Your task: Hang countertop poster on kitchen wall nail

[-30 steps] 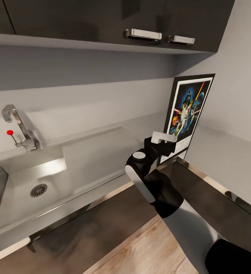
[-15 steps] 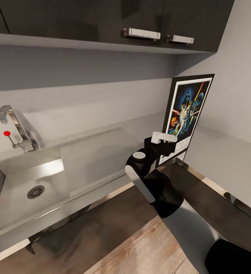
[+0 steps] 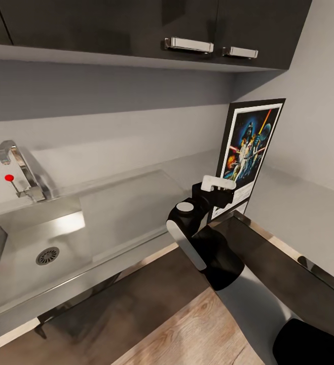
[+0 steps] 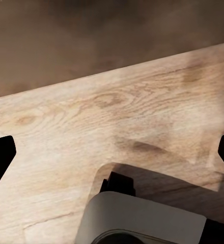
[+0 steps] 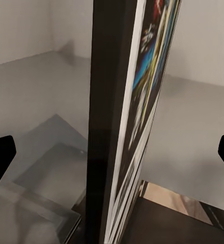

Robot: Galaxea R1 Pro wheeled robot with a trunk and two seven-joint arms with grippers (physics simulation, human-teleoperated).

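Head view: the upright black-framed Star Wars poster (image 3: 249,152) stands on the long matte grey kitchen countertop (image 3: 136,203), in the corner well away from the square steel sink (image 3: 30,248) and its chrome tap (image 3: 22,170). The right gripper (image 3: 222,190) is at the poster's lower edge; in the right wrist view its fingers (image 5: 0,160) sit wide apart either side of the poster's black edge (image 5: 109,127). The left gripper (image 4: 112,157) is spread wide over the pale wooden floor (image 4: 91,122).

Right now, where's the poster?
In the head view the poster stands upright on the kitchen countertop, in the corner at right, just beyond the right pincer, edge-on between its fingers.
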